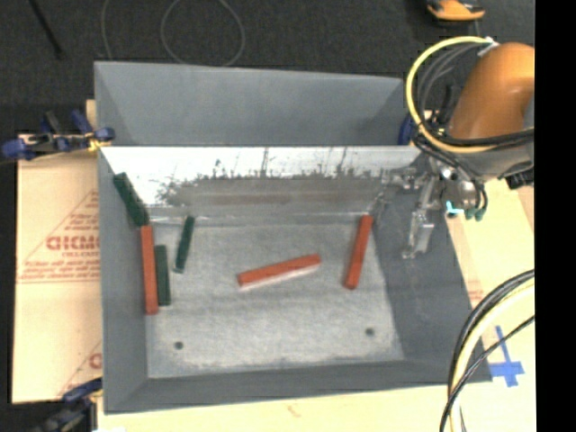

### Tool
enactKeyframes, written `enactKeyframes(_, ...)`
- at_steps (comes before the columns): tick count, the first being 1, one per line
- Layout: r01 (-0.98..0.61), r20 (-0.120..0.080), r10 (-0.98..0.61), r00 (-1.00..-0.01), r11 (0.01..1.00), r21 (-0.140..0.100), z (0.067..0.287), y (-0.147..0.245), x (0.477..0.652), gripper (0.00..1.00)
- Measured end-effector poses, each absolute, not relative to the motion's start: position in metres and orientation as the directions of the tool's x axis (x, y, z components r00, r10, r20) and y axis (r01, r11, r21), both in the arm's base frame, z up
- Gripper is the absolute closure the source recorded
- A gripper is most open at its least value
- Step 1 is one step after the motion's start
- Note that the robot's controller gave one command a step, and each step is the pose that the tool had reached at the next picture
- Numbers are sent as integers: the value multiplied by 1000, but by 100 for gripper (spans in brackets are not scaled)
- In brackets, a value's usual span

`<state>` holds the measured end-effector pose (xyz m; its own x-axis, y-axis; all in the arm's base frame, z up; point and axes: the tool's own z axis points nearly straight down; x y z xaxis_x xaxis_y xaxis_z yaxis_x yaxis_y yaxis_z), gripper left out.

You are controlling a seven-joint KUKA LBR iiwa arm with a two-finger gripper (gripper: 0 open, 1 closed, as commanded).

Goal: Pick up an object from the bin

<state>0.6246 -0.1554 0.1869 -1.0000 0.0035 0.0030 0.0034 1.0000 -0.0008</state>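
We see a grey bin (pixel 252 106) whose floor is scuffed pale, with dark streaks along its back wall. In it lie three orange-red sticks (pixel 279 271) and three dark green sticks (pixel 184 243); the arm's cover (pixel 495 88) is orange.

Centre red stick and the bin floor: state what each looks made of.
Centre red stick: even, matt colour and square edges suggest painted wood or plastic; I cannot tell which. Bin floor: dull grey sheet metal by the look, with scuffed, speckled wear, and dark scratches on the back wall.
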Motion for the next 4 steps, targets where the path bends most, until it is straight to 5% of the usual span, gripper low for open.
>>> enactKeyframes(1, -283, -2, -283, -959, 959, 0, 69, -54, 637, 0)
enactKeyframes(2, -354, -10, -354, -935, 935, -1, 103, 11, 634, 0)
enactKeyframes(3, -180, -3, -180, -984, 984, 1, 102, 16, 622, 0)
enactKeyframes(4, 176, -1, 176, -984, 984, 1, 70, 17, 619, 0)
